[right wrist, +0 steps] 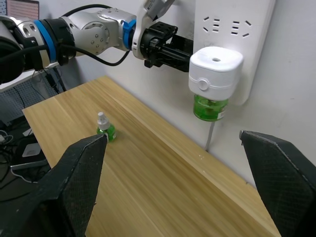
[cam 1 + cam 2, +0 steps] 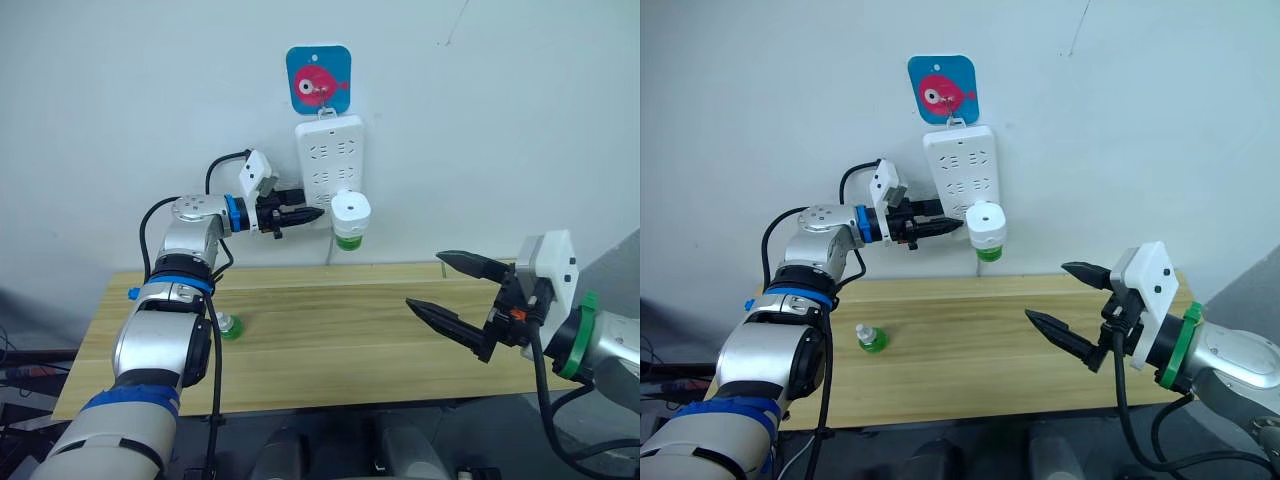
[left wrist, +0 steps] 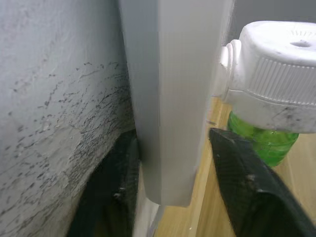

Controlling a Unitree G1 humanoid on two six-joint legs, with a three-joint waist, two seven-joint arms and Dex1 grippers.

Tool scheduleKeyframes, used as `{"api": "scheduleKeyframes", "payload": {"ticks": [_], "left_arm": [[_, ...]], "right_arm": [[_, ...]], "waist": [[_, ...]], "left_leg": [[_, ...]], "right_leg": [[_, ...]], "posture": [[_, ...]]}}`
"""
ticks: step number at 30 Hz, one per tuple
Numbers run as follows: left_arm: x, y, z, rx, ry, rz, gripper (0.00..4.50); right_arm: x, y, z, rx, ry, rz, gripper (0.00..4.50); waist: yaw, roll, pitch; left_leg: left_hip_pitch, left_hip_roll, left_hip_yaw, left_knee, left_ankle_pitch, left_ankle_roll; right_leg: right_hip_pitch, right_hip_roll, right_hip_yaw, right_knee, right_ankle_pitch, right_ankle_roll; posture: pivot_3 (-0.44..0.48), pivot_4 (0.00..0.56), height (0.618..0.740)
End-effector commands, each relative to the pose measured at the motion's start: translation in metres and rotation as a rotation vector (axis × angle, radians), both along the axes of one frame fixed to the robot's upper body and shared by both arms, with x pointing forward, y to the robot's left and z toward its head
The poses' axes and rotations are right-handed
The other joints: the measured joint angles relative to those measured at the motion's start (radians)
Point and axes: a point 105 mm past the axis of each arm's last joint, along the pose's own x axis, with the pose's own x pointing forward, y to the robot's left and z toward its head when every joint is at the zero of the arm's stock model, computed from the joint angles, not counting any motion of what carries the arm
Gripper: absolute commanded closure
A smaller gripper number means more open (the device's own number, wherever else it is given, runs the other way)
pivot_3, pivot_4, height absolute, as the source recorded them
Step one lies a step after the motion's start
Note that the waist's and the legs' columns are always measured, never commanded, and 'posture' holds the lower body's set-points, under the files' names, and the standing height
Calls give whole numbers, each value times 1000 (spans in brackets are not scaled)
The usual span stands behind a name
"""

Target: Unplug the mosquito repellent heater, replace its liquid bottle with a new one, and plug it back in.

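Observation:
The mosquito repellent heater [image 2: 351, 209] is a white rounded unit plugged into the lower part of a white power strip [image 2: 330, 150] on the wall. A green liquid bottle [image 2: 348, 240] hangs under it. My left gripper [image 2: 305, 214] is at the strip's lower left edge, just left of the heater. One finger is behind the strip and one finger [image 3: 247, 197] in front, closed on its edge. A second small green bottle [image 2: 230, 326] with a white tip stands on the table at the left. My right gripper [image 2: 424, 279] hovers open over the table's right side, well short of the heater.
The wooden table [image 2: 330, 350] stands against the white wall. A blue hook plate with a pink fish [image 2: 318, 80] holds the strip. A thin cord [image 1: 211, 136] drops from the strip behind the table's back edge.

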Motion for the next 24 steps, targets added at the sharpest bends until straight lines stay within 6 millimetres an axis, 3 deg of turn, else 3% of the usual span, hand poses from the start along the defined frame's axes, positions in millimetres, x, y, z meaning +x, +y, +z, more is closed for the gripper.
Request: {"api": "scheduleKeyframes", "payload": {"ticks": [1, 9, 12, 24], "left_arm": [[-1, -8, 16, -17, -52, -27, 3217], [-6, -7, 13, -20, -23, 5, 3217], [-12, -12, 13, -24, -18, -3, 3217], [-22, -18, 9, -12, -4, -7, 3217]], "right_arm": [[16, 3, 4, -17, -63, -88, 0], [54, 31, 9, 7, -143, -273, 0], [70, 40, 8, 36, -137, -360, 0], [108, 67, 9, 108, -90, -461, 0]], "waist": [[-1, 1, 1], [-3, 2, 2], [-4, 3, 1], [-7, 4, 1]], "left_leg": [[0, 0, 0, 1, 0, 0], [-2, 0, -1, 1, 0, 0], [-11, 0, -2, 3, 0, -1], [-16, -2, -3, 3, 1, -1]], "right_leg": [[0, 0, 0, 0, 0, 0], [-3, -2, 1, 3, 0, 0], [-12, -2, 0, 5, 0, 0], [-16, -4, -1, 5, 1, -1]], "posture": [[-233, 176, 730], [-223, 177, 730], [-223, 178, 730], [-216, 172, 730]]}}
